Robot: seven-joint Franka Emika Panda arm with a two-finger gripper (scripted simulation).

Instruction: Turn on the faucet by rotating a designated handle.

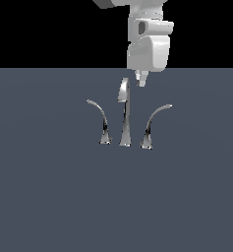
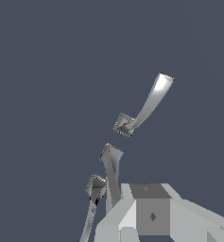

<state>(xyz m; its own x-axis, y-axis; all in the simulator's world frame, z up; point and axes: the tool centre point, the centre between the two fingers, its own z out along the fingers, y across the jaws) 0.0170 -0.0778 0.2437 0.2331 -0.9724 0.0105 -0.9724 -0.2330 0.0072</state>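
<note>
**Chrome faucet on grey floor, arm hanging above it**

Exterior view: the faucet (image 1: 124,120) is 3 slim, shiny chrome pieces standing on a flat matte grey-blue surface (image 1: 49,197). A tall straight spout (image 1: 124,113) sits in the middle, tapering upward. The handle (image 1: 154,124), the thicker horn-shaped lever with a flared base and thin tip, stands on the exterior view's right and curls outward. A slimmer lever (image 1: 101,120) mirrors it on the left. The glossy white arm (image 1: 148,42) hangs above, with the gripper (image 1: 141,78) just beside the spout's top and holding nothing. How far apart the fingers are can't be told.

Wrist view: 1 curved chrome lever (image 2: 146,106) stands apart from the other pieces. Blocky pale grey gripper body (image 2: 151,215) fills a corner, fingertips out of sight.
</note>
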